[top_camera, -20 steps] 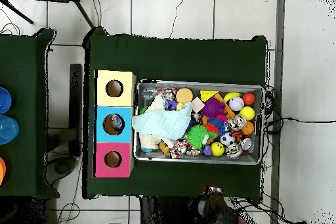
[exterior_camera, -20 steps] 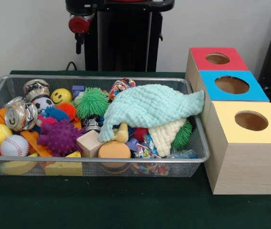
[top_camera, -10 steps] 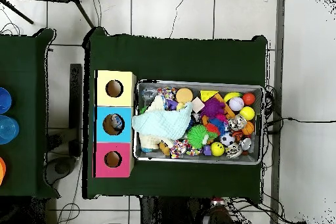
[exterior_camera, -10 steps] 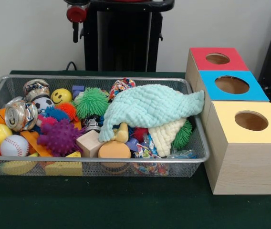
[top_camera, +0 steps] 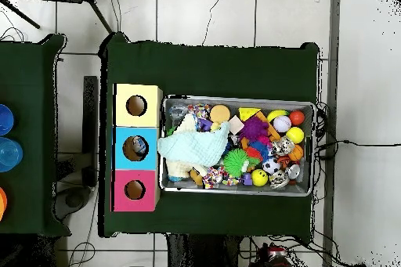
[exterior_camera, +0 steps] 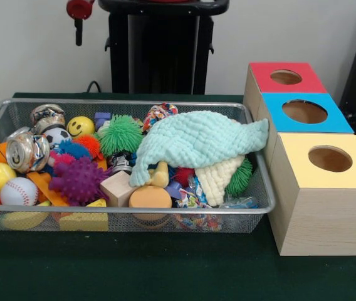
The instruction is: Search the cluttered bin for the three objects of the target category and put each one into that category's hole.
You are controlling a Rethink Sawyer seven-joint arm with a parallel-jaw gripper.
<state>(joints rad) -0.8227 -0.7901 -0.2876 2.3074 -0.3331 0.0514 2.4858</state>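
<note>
Across the table (exterior_camera: pixel 165 269), the bin (exterior_camera: pixel 121 216) holds the jumble; three holed boxes (exterior_camera: pixel 319 188) stand at its 3 o'clock. Balls, like the baseball (exterior_camera: pixel 19 191) at 8 o'clock, look light, firm and liable to roll, best pinched across the middle. A cloth (exterior_camera: pixel 197 141) hides much. At 11 o'clock the end effector (exterior_camera: pixel 78 28) hangs high; whether its tips are apart I cannot tell.

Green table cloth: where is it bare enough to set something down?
The dark green table cloth is bare along the strip in front of the wire mesh bin and the yellow-topped wooden box. The bin is packed full, its right half under a mint knitted cloth.
</note>
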